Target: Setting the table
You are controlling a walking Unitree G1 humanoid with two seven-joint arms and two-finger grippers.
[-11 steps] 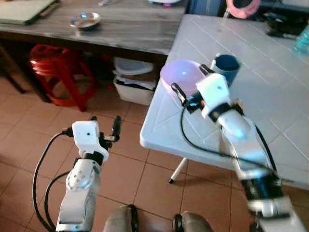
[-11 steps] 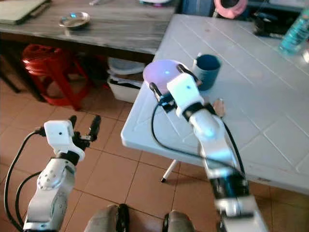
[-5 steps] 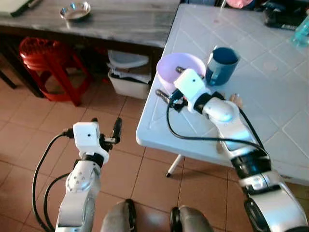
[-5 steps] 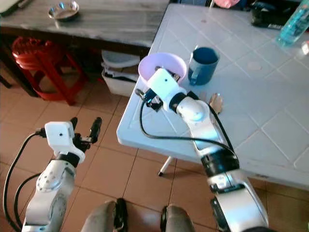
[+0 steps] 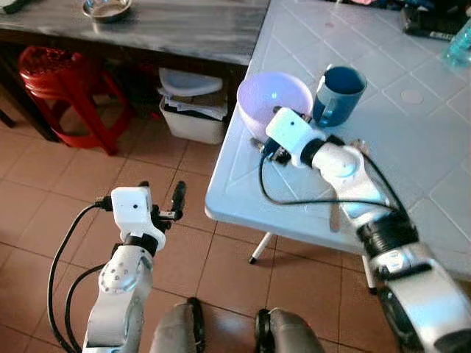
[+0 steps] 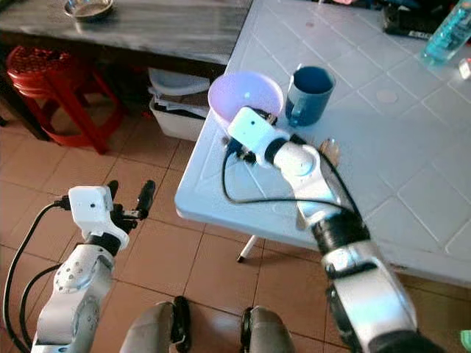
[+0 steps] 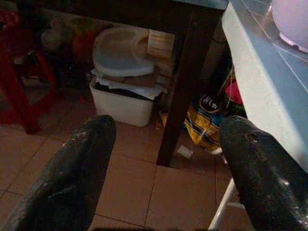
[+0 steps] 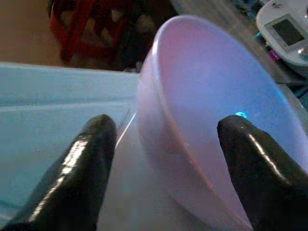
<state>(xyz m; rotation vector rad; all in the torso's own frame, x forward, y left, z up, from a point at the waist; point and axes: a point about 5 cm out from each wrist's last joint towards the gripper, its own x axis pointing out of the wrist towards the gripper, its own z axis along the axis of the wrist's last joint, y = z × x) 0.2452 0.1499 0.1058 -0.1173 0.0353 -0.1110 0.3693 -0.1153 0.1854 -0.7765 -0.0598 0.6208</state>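
Since a second ago the right gripper (image 8: 161, 163) has drawn in low against the near side of the lilac bowl (image 5: 274, 101), and its fingers (image 8: 84, 168) are spread, one outside the bowl's wall and the other over its hollow, with the rim between them; whether they touch it cannot be told. That bowl stands near the corner of the white tiled table (image 5: 412, 140), tilted in the right wrist view. Just beside it stands a blue mug (image 5: 337, 94), handle toward the bowl. A wooden spoon (image 6: 329, 154) lies on the table close behind the right arm, partly hidden by it.

High over the tiled floor (image 5: 44, 198), the left gripper (image 7: 166, 168) hangs with its fingers wide apart, holding nothing. Past it, under a dark wooden table (image 5: 184, 26), sit a white plastic tub (image 7: 122, 103) and a red stool (image 5: 62, 92). A small metal dish (image 5: 107, 9) rests on that dark table.
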